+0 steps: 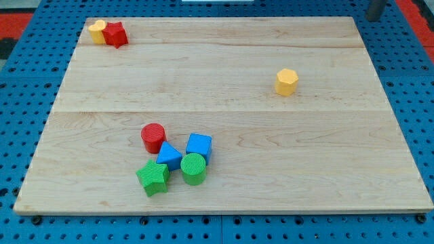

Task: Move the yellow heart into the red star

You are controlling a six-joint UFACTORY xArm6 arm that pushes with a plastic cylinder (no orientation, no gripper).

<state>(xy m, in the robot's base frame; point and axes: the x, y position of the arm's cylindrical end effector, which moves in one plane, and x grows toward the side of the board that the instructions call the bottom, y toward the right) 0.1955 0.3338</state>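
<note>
Upper left of frame: small yellow heart block (97,31) touching ridged red star block (116,34) on the pale wooden board (271,156). My tip visible: the lower end of a dark rod stub (375,9) at upper right, holding nothing. Yellow hexagonal block (287,81) alone, right of centre. No containers.

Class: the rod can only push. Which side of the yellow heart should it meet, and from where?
The yellow heart already touches the red star on its right, so meet the heart's left face, coming from the view's left, if at all. My tip seems to sit far off, top right.
</note>
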